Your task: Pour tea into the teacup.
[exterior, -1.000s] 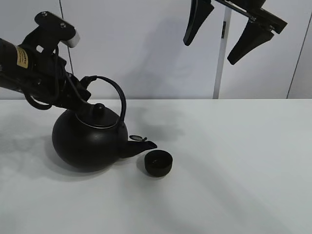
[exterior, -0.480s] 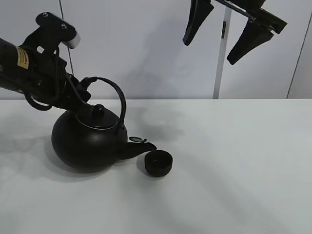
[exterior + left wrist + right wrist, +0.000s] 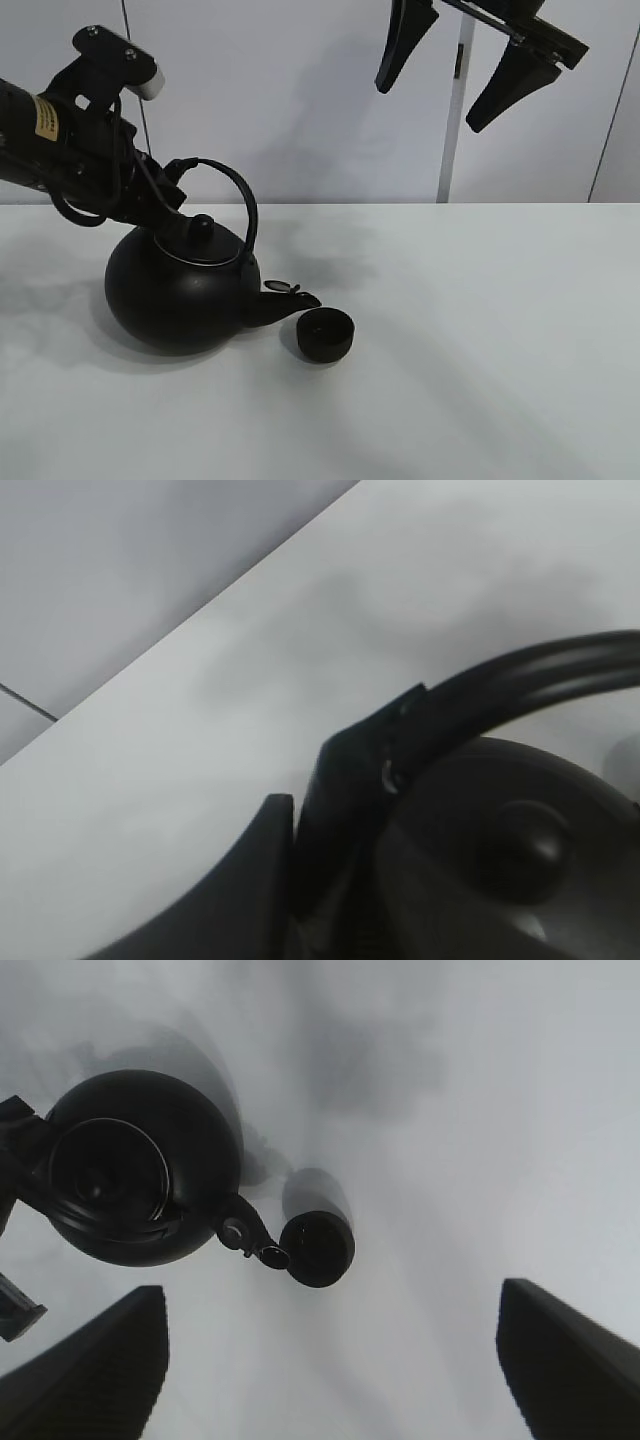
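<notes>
The big round black kettle (image 3: 180, 290) is held just above the white table, tilted so its spout (image 3: 290, 302) points at the teacup. My left gripper (image 3: 172, 185) is shut on the left end of the kettle's arched handle (image 3: 520, 680). The small matte-black teacup (image 3: 326, 334) stands upright just right of the spout tip; it also shows in the right wrist view (image 3: 317, 1248) beside the kettle (image 3: 140, 1165). My right gripper (image 3: 455, 75) is open and empty, held high above the table's back edge.
The white table (image 3: 480, 350) spreads to the right and front of the cup. A white wall with a vertical pole (image 3: 452, 130) stands behind the table.
The kettle has barely moved; the spout tip still sits by the cup rim. The right arm has not moved.
</notes>
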Controlling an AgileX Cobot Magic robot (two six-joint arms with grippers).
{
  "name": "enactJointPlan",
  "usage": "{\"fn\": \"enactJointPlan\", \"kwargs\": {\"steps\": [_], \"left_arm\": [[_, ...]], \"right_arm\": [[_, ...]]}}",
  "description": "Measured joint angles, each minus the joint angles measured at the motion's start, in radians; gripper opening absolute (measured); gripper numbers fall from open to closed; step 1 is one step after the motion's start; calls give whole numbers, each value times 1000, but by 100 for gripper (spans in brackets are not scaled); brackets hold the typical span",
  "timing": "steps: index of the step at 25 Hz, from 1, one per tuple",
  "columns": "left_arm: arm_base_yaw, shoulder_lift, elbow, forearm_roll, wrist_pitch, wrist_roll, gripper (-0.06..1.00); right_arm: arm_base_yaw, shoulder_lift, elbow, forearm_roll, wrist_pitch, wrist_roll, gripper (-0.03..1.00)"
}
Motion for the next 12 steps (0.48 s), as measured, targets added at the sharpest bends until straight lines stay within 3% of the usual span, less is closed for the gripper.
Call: {"fn": "enactJointPlan", "kwargs": {"steps": [12], "left_arm": [[0, 0, -28, -1, 44, 0, 13]], "right_arm": [[0, 0, 0, 0, 0, -1, 61]]}}
